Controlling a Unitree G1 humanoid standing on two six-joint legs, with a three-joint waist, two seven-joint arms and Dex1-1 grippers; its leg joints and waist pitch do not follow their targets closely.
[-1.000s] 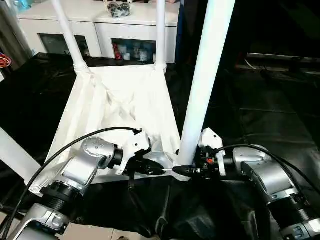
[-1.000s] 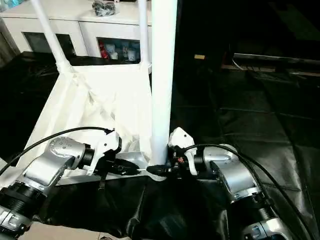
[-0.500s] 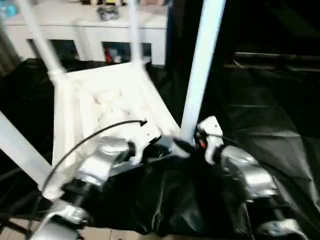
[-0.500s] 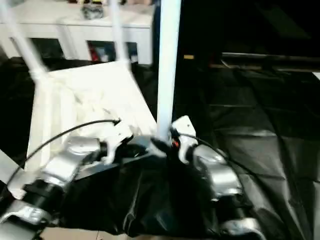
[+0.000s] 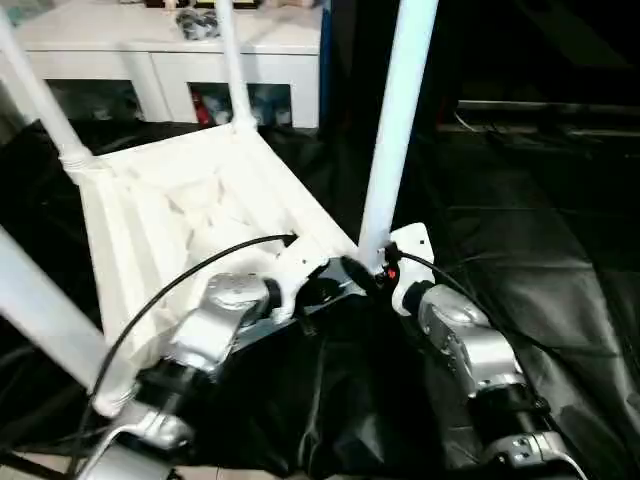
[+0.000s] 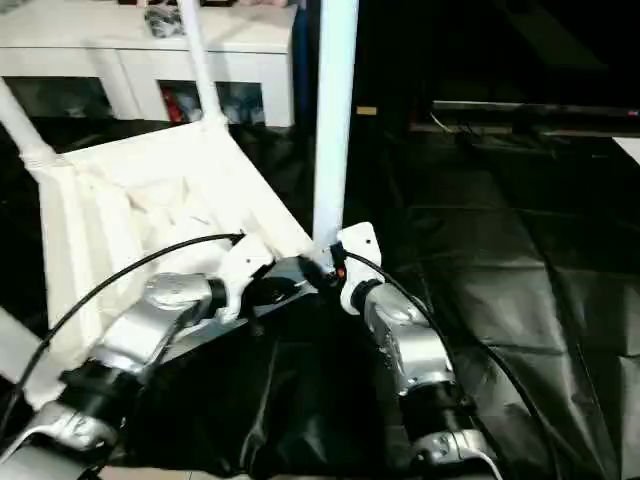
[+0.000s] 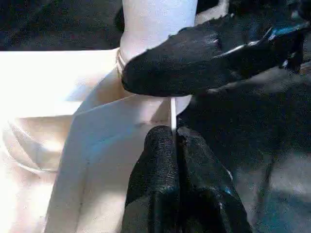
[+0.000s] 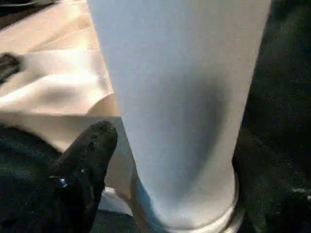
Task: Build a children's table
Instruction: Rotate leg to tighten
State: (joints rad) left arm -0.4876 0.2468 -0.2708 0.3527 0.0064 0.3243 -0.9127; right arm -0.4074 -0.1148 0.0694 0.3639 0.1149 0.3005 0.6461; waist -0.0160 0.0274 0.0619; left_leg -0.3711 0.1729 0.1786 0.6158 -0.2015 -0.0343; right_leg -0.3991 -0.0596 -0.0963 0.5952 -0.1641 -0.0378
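The children's table lies upside down on black cloth, its ribbed white top (image 5: 170, 215) turned at an angle to me, with legs rising from its corners. The near-right leg (image 5: 393, 140) stands in its corner socket. My left gripper (image 7: 173, 141) is shut on the thin rim of the table top just beside that socket. My right gripper (image 8: 192, 184) is open, one finger (image 8: 90, 160) close beside the leg's base and the other off to its far side with a gap. From above, both grippers meet at that corner, left gripper (image 5: 325, 288) and right gripper (image 5: 366, 272).
A white cabinet (image 5: 160, 40) with glass doors stands behind the table. Crumpled black cloth (image 5: 520, 250) covers the floor to the right. Two far legs (image 5: 230, 60) rise near the cabinet and the near-left leg (image 5: 40, 320) slants across my left side.
The table has turned, its far side swinging left while the near-right corner came closer to the middle. My view also shifted. Both grippers stayed at that corner.
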